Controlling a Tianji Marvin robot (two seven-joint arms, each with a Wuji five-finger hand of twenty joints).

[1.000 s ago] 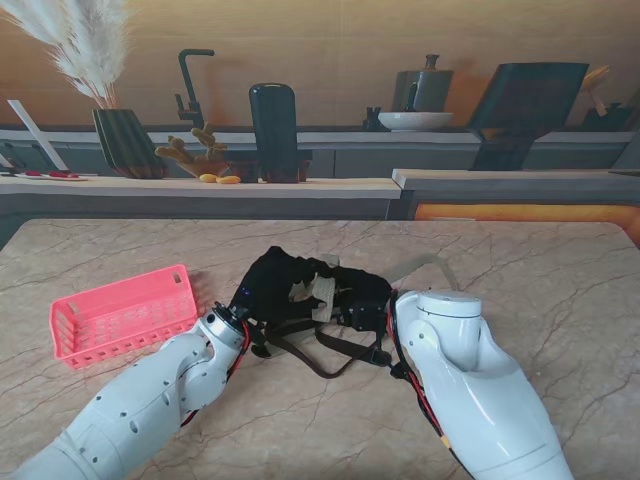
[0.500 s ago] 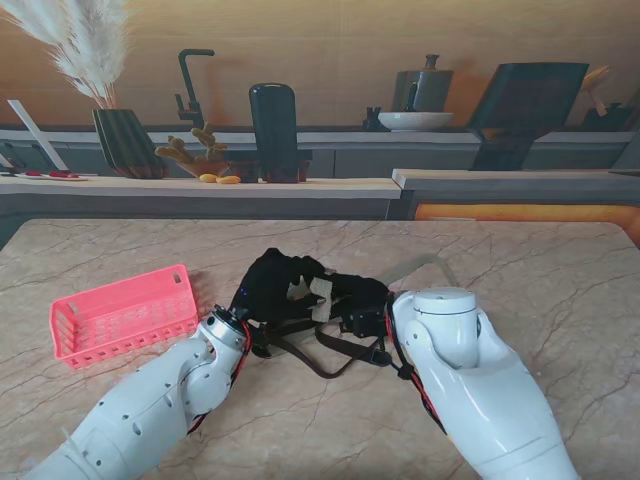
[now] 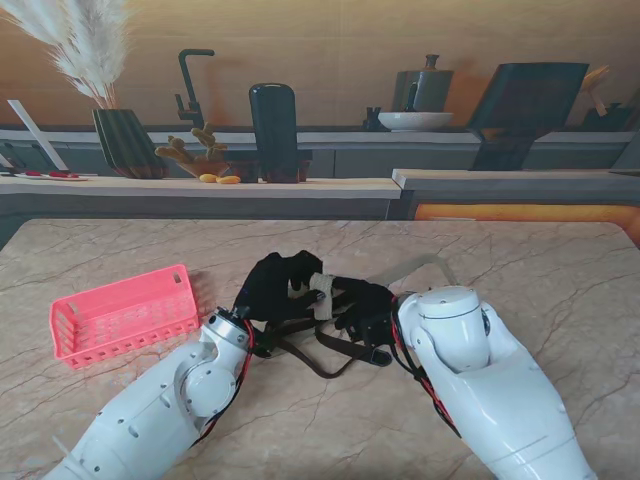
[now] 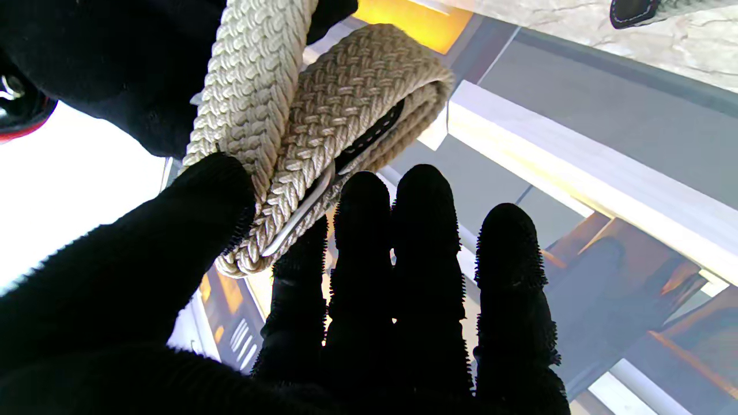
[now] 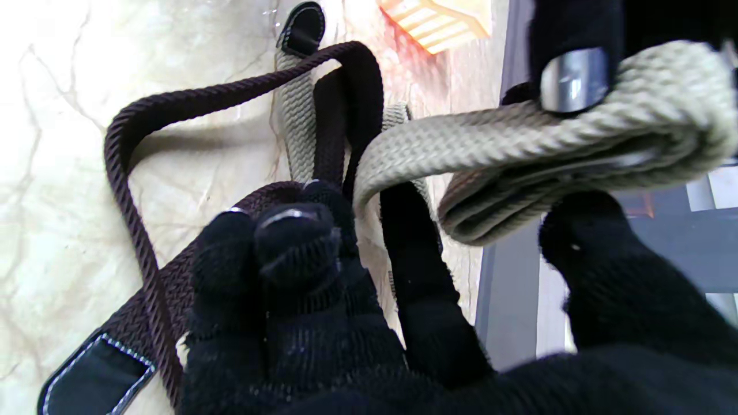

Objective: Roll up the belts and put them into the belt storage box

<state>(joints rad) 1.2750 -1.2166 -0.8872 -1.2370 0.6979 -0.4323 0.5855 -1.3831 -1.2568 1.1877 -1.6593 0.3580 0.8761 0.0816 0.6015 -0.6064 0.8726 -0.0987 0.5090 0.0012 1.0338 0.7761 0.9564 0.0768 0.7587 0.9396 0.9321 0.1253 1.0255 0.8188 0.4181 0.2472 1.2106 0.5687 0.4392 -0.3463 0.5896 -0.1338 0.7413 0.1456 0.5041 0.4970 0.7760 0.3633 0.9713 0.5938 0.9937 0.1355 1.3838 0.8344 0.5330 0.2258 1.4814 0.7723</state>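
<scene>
**Two woven belts, one half-started roll**

Marble tabletop (image 3: 560, 290) with a kitchen counter behind it, that's the stand view. Both gloved hands meet mid-table around a small beige belt (image 3: 321, 296) coil. The left hand (image 3: 275, 285) sits at about 9 o'clock of it, the right hand (image 3: 365, 305) at 3 o'clock. A brown belt (image 3: 320, 352) trails loose on the marble at 6 o'clock, nearer to me. The pink storage box (image 3: 120, 312) waits well apart, out at 9 o'clock.

Left wrist view: thumb and fingers (image 4: 369, 230) pinch the folded beige braid, buckle metal showing in the fold.

Right wrist view: only the thumb tip touches the beige roll (image 5: 576, 150), with other fingers curled over the brown strap (image 5: 144, 190).

My read: braided webbing, light, floppy, fairly grippy, and springy enough to unwind if let go. Best hold is across the coil's flat faces, keeping the tail taut while winding.
</scene>
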